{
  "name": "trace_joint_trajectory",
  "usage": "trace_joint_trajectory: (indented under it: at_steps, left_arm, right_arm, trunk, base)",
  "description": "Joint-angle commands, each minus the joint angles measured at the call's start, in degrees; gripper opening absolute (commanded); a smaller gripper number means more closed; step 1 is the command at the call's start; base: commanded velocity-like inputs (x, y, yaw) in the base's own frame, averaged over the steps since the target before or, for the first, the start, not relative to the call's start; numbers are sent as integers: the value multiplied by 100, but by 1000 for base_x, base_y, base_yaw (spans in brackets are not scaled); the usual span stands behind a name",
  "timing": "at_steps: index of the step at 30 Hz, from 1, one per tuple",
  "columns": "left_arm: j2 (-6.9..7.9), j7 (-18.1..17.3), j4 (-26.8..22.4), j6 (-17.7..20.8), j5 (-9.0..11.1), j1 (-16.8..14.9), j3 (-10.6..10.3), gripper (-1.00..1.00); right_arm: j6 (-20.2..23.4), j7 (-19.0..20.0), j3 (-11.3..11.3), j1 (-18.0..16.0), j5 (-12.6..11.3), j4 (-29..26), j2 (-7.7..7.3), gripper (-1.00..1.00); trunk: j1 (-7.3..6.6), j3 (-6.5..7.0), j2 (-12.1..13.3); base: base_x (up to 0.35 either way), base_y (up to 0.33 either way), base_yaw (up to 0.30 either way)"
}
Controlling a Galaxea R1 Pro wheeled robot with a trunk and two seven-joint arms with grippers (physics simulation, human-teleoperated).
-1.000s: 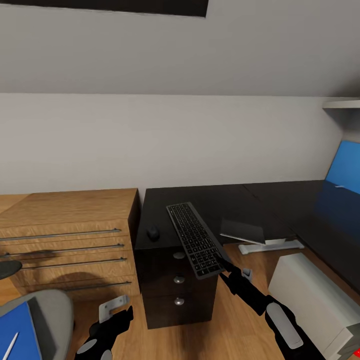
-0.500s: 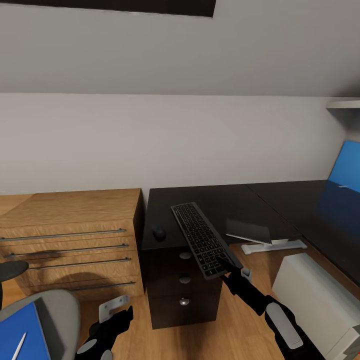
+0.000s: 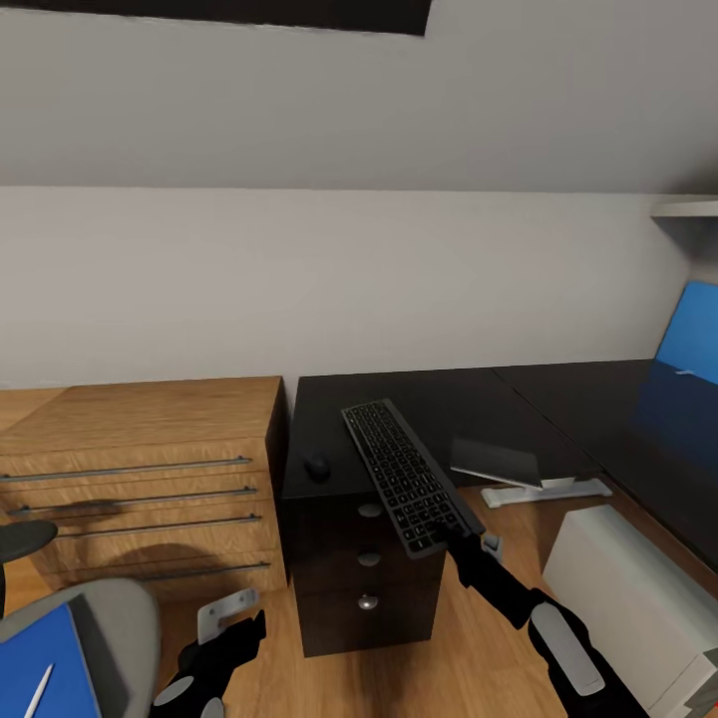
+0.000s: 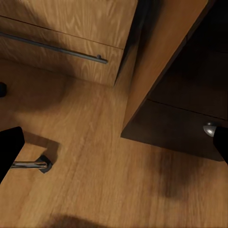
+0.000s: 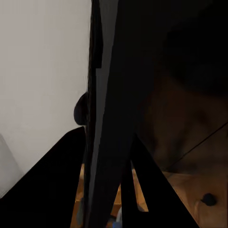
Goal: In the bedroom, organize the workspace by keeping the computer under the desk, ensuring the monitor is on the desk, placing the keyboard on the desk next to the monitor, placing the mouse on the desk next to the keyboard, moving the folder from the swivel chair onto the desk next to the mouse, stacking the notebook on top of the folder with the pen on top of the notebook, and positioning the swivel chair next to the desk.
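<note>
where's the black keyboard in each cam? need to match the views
Head view: the black keyboard sits centre frame, tilted, its near end in the right gripper, its far end over the black desk.
Left wrist view: I can't find the keyboard here.
Right wrist view: it is the dark slab running edge-on up the middle, between the fingers.
Shared landmark: the black drawer unit with round silver knobs, in the head and left wrist views.

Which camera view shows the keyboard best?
The head view: the keyboard shows whole, keys up, its near end in the right gripper above the desk. The right wrist view shows only its thin edge, close and dark. In the left wrist view I see floor and drawers.
</note>
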Motion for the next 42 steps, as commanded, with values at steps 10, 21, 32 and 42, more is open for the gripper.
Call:
trace_joint_trajectory:
  at_steps: [10, 21, 32, 42]
  left_arm:
    - [-5, 53, 84, 7, 58, -1, -17, 100]
    - [-7, 104, 626, -51, 55, -1, -366, 100]
    - [0, 68, 1791, -533, 39, -1, -398, 100]
    - [158, 60, 2796, -1345, 24, -1, -389, 100]
  right_arm:
    - [-93, 14, -8, -1, 5, -48, -1, -100]
    - [-103, -603, -21, 396, 11, -1729, -35, -100]
    - [-110, -3362, -2, 559, -707, -3839, 229, -100]
    - [-74, -3516, 62, 582, -730, -3794, 250, -100]
  trunk:
    - [-220, 175, 400]
    - [-462, 373, 841]
    - [-682, 552, 1243]
    - [-682, 552, 1243]
  base:
    - [0, 0, 0]
    - [0, 0, 0]
    - [0, 0, 0]
    - [0, 0, 0]
